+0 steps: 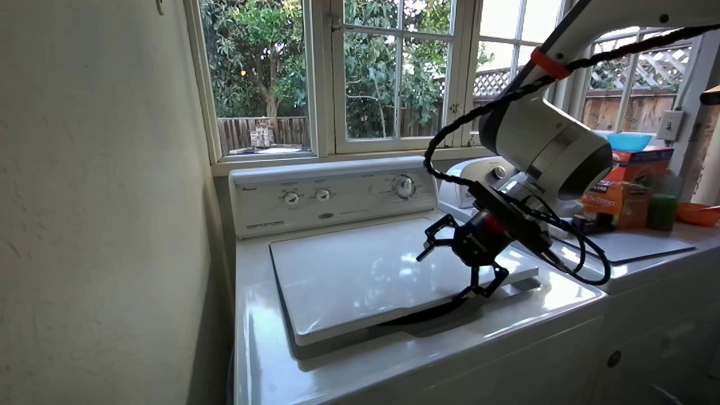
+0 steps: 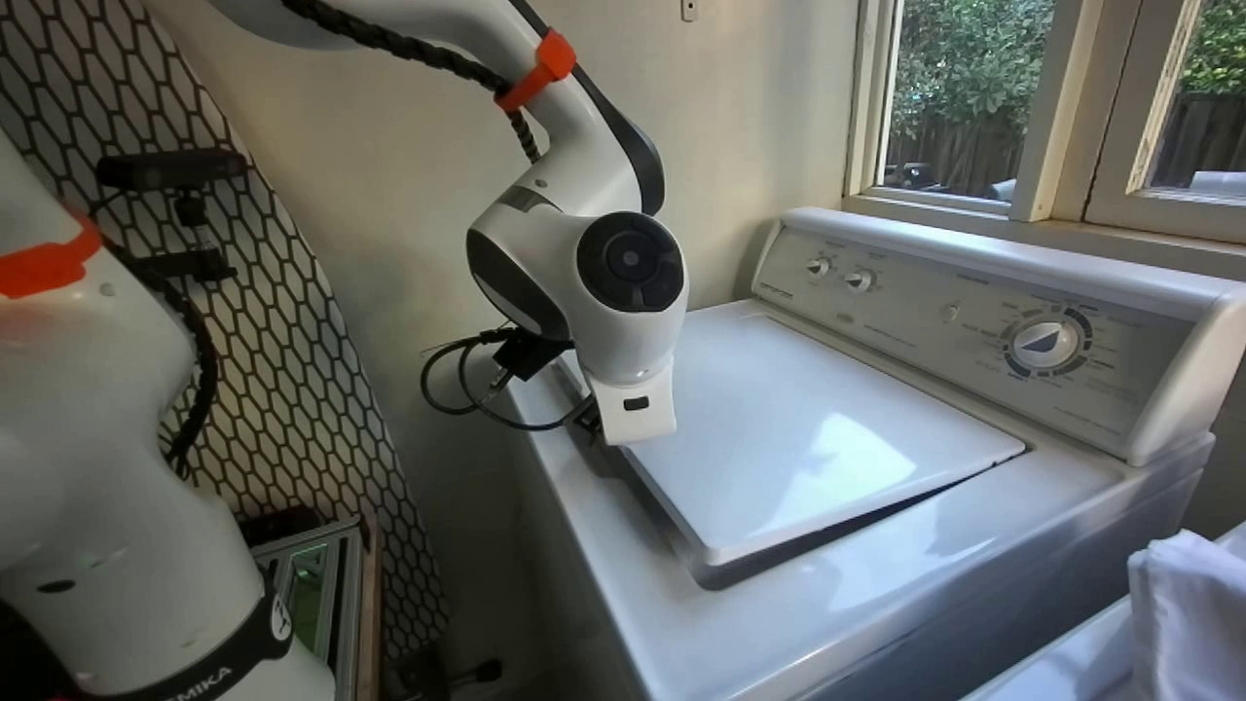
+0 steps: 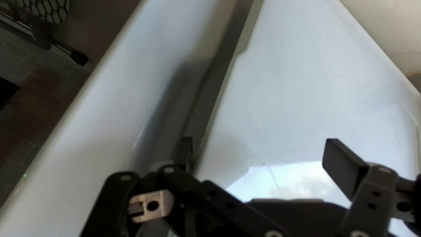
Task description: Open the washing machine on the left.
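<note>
The washing machine (image 1: 264, 377) is large and white, with a rear control panel with knobs; it also shows in an exterior view (image 2: 779, 643). Its flat white lid (image 1: 360, 270) is raised a little at the front, with a dark gap under the front edge. The lid also shows in an exterior view (image 2: 808, 419) and the wrist view (image 3: 296, 85). My gripper (image 1: 441, 275) is open at the front edge near one corner. One finger reaches under the lid's edge; the other is above the lid, apart from it. In the wrist view the gripper (image 3: 262, 153) straddles the edge. The drum is hidden.
Another white appliance (image 1: 647, 242) stands alongside, with boxes (image 1: 619, 197), a blue bowl (image 1: 629, 141) and an orange bowl (image 1: 697, 214) on top. A wall (image 1: 107, 225) runs along the far side. Windows (image 1: 394, 73) are behind the control panel (image 1: 349, 199). A white cloth (image 2: 1192, 613) lies nearby.
</note>
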Controlling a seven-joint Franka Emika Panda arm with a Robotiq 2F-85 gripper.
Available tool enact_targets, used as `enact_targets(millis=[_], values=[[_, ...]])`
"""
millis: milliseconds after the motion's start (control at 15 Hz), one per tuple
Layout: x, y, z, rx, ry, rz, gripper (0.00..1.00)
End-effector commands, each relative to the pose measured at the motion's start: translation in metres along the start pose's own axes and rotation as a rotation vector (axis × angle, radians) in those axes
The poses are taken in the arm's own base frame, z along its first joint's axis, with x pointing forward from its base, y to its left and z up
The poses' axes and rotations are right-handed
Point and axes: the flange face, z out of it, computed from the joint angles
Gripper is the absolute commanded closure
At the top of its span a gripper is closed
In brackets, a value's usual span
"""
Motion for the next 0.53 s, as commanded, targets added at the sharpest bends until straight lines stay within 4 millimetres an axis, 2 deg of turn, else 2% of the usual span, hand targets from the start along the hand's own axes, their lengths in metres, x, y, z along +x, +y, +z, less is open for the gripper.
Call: enact_targets(millis=[0, 67, 133, 200, 467], values=[[0.005, -0.066, -0.034, 0.149, 0.022, -0.022, 0.00], [0.004, -0.067, -0.036, 0.153, 0.019, -0.019, 0.00], [0.003, -0.067, -0.038, 0.158, 0.017, -0.019, 0.04], [0.002, -0.068, -0.040, 0.162, 0.015, -0.021, 0.25], [0.000, -0.064, -0.048, 0.174, 0.005, -0.016, 0.40]])
